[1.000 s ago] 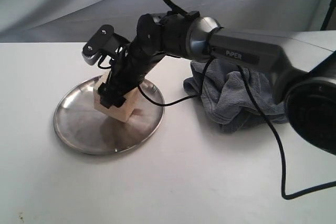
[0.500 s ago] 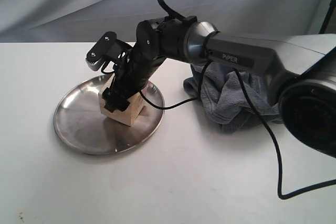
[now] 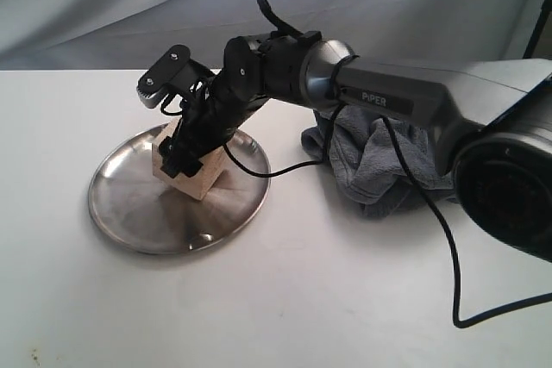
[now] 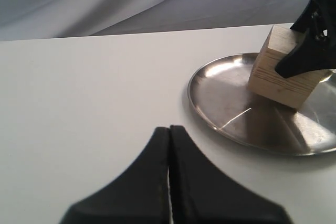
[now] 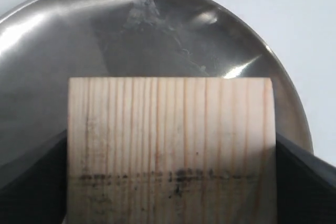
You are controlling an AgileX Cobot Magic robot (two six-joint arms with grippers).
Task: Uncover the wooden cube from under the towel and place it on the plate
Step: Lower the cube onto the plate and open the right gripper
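The pale wooden cube is tilted over the middle of the shiny steel plate, and my right gripper is shut on it. Whether its lower edge touches the plate I cannot tell. In the right wrist view the cube fills the space between the dark fingers, with the plate beneath. The left wrist view shows my left gripper shut and empty above the white table, a short way from the plate and cube. The grey-blue towel lies bunched right of the plate.
The right arm stretches across the table above the towel, and its black cable loops down onto the white tabletop. A grey cloth backdrop hangs behind the table.
The right gripper and the cube shifted slightly right and down over the plate, then back left and a little up. The grip on the cube has held.
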